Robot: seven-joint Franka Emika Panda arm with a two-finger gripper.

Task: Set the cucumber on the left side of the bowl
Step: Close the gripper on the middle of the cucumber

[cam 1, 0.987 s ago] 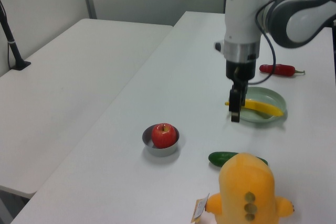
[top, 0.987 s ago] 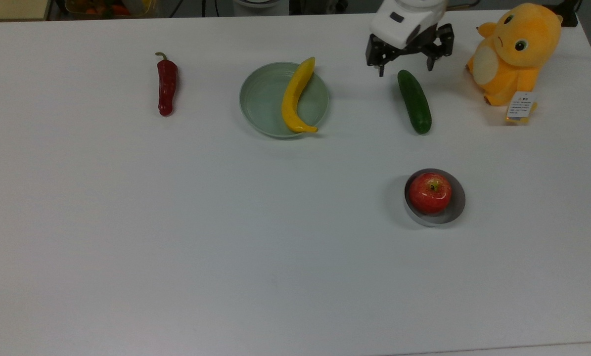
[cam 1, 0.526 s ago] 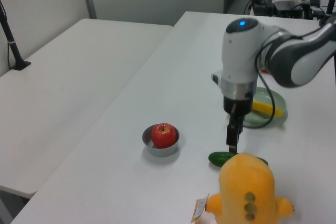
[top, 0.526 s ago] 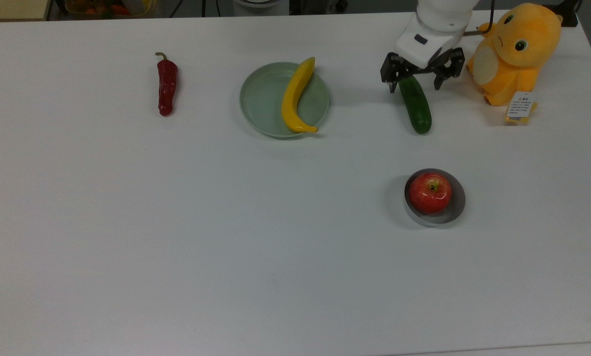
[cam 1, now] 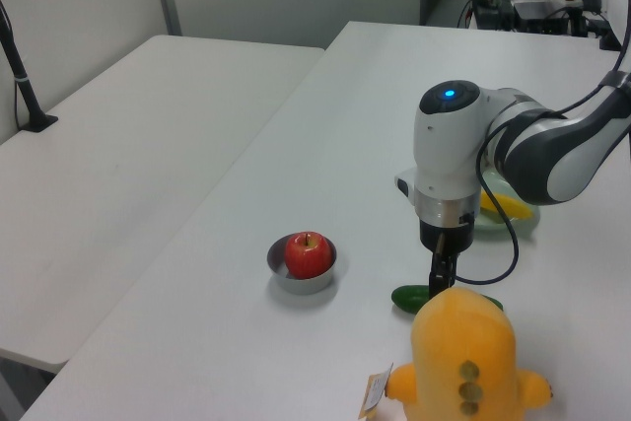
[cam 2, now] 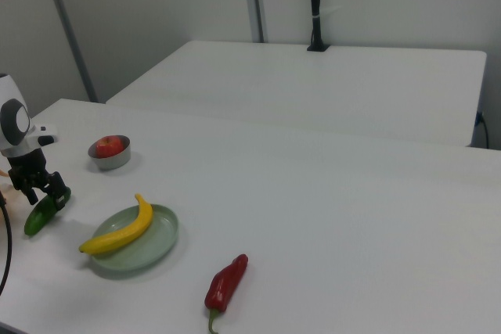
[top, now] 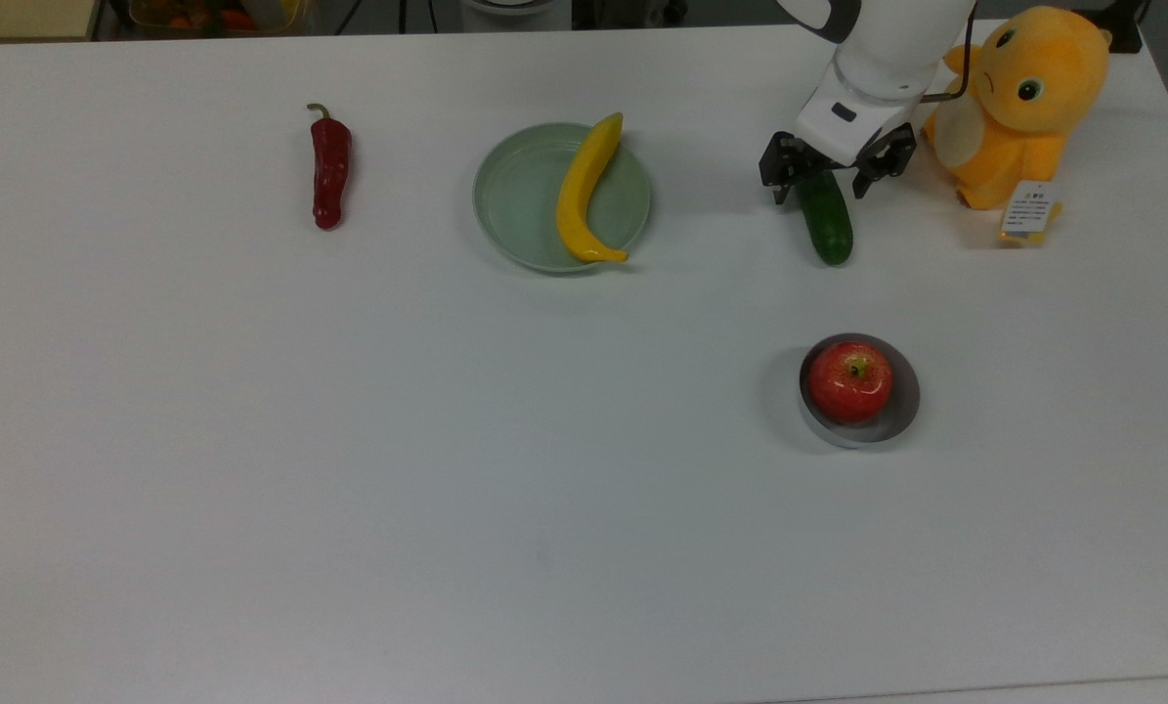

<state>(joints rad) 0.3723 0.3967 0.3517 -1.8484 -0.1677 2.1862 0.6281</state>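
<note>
Gripper (top: 827, 177) fingers are spread, straddling the far half of the cucumber (top: 826, 223) without clamping it. In the top view, nearest lies the grey metal bowl (top: 902, 408) holding a red apple (top: 848, 380); farther back, the cucumber lies flat on the white table (top: 349, 440), well apart from the bowl.

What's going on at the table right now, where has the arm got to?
The gripper is down over the far end of the cucumber, fingers open and straddling it, not yet closed. The cucumber lies flat on the table, beside the orange plush toy. The bowl, with an apple in it, sits apart from the cucumber, nearer the top view's bottom edge. The banana rests across the green dish, and the chilli pepper lies off toward the top view's left.
</note>
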